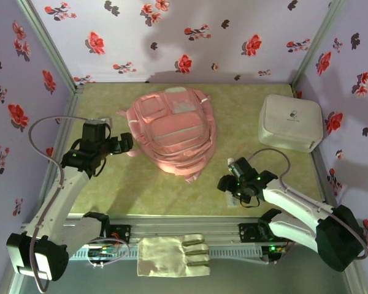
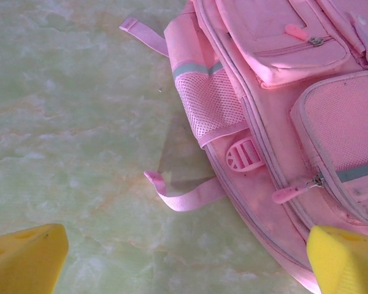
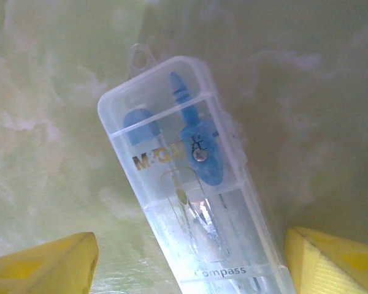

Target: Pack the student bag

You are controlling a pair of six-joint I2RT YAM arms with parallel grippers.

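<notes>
Student bag (image 1: 172,131) lies flat, front pockets up, mid-table (image 1: 110,190); its pockets look zipped, which would bar packing. Left gripper (image 1: 126,146) hangs with jaws wide apart just beside the bag's mesh side pocket (image 2: 211,107), probably to steady or open it. Right gripper (image 3: 187,263) straddles a clear compass case (image 3: 184,184), jaws apart, not yet clamped. A white hard box (image 1: 291,122) sits well apart.

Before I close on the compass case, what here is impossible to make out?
- Right wrist view: compass case lower end is cut off by the bottom edge.
- Top view: that case is largely hidden under the right end effector.
- Left wrist view: student bag runs past the frame edges; main opening not settled.
- Top view: white box logo too small to read.
</notes>
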